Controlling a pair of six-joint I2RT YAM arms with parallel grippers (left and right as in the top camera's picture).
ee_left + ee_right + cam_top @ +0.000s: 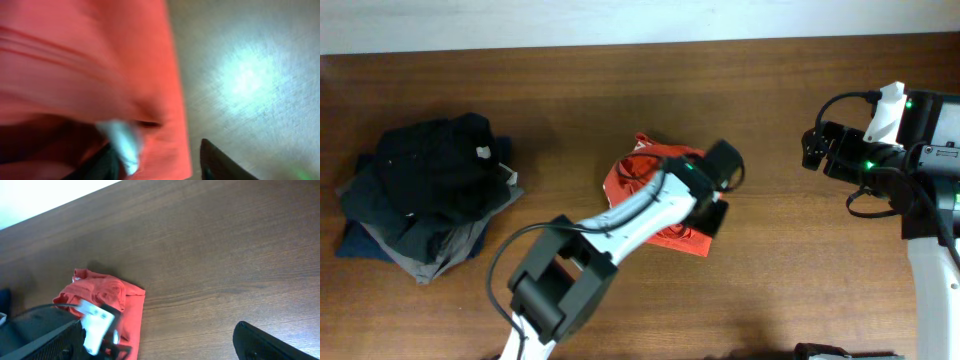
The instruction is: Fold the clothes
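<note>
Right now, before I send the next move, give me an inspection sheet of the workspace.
Surface: brown wooden table, no spills seen.
Job's things: red-orange shirt bunched into a compact bundle at mid-table, partly under the left arm.
Clutter: pile of dark clothes on the left side of the overhead view, apart from the shirt.
Grippers: left gripper at the shirt's edge, jaws apart, close view blurred; right gripper open, holding nothing, well away from the shirt.
Cables: black cable loops beside the left arm; another cable hangs at the right arm.
Surroundings: white wall beyond the far edge; nothing else seen.
</note>
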